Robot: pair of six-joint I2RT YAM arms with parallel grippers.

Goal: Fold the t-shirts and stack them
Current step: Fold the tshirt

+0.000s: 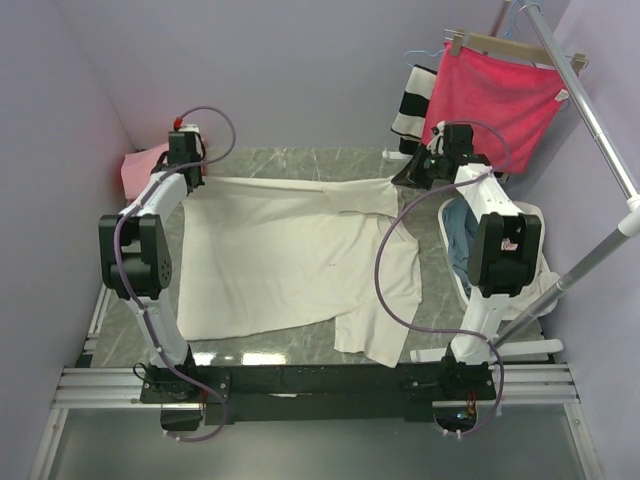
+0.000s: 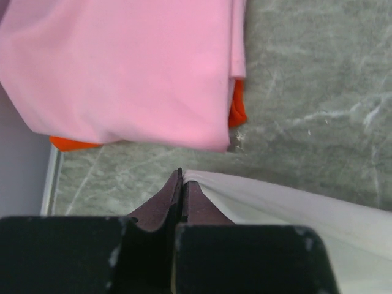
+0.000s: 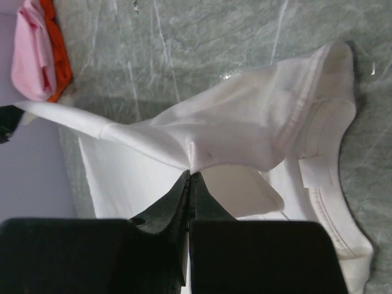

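A large cream t-shirt (image 1: 290,260) lies spread on the marble table. My left gripper (image 1: 196,176) is shut on its far left corner (image 2: 208,184). My right gripper (image 1: 405,178) is shut on its far right edge near the collar (image 3: 202,153). The far edge is stretched taut between them. A folded pink t-shirt (image 2: 128,67) lies on a folded orange-red t-shirt (image 2: 237,109) at the far left corner (image 1: 140,168), just beyond my left gripper (image 2: 181,177). Both also show in the right wrist view (image 3: 33,52), far beyond my right gripper (image 3: 190,174).
A bright red cloth on a wooden hanger (image 1: 490,95) and a black-and-white striped cloth (image 1: 413,100) hang at the back right from a metal rack (image 1: 600,140). A white basket (image 1: 535,250) with bluish cloth stands at the right. Purple walls close in both sides.
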